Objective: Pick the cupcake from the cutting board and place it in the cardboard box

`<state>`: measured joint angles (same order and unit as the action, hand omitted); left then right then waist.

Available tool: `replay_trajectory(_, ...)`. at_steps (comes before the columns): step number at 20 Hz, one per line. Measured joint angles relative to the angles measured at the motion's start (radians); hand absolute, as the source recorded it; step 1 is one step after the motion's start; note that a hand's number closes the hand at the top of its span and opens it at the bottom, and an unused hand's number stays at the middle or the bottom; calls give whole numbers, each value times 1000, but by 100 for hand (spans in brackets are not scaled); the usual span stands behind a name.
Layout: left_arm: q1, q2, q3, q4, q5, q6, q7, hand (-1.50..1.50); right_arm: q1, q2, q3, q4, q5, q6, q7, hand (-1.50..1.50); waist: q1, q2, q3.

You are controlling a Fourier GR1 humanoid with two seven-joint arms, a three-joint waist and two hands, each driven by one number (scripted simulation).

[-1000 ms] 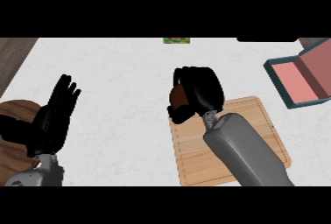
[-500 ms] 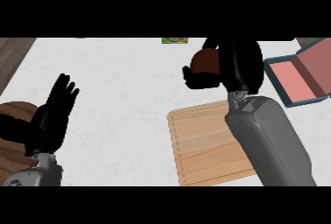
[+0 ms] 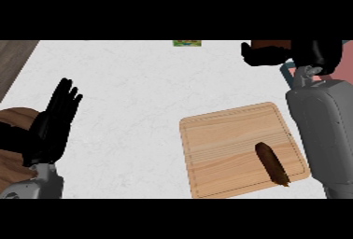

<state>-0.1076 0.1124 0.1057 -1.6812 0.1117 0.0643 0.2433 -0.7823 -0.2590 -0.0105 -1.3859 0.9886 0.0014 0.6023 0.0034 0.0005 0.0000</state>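
Right hand (image 3: 303, 52) at the view's upper right, dark fingers (image 3: 262, 57) curled round the cupcake (image 3: 270, 45); only a brown sliver of it visible above the fingers, so its axis and facing not possible to tell. Grey right forearm (image 3: 321, 135) running down the right edge, passing just right of the cutting board. Just behind the hand, a pink-red strip of the cardboard box (image 3: 345, 65), mostly hidden. Left hand (image 3: 52, 123) resting at the left edge, fingers straight, slightly fanned and pointing up, holding nothing.

Cutting board (image 3: 231, 149) lying flat at lower right, near the desk's front edge, carrying a dark brown elongated item (image 3: 271, 164) with its long axis slanting from upper left to lower right. No readable writing anywhere; a small green-yellow object (image 3: 187, 43) at the far edge, too small to identify.

Wide bare stretch of white desk (image 3: 138, 84) between the two hands. Brown round object (image 3: 14, 140) partly behind the left hand.
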Motion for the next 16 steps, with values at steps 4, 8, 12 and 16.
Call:
replay_trajectory(4, -4, -1, 1, 10, 3, -6, -8, 0, -22, -60, -65, 124, 9, -64, -71, 150, 5, 2, 0)
replay_trajectory(8, -13, -10, -11, -3, -4, 6, 14, 0, -38, -125, -103, 272, 42, -135, -144, 150, 9, 4, 1)
replay_trajectory(12, -19, -18, -16, 8, -14, 13, 2, 0, -66, -202, -154, 447, 42, -194, -259, 150, 14, 6, 1)
replay_trajectory(16, -25, -20, -14, 21, -12, 9, -11, 0, -96, -237, -174, 622, 60, -262, -345, 150, 19, 8, 1)
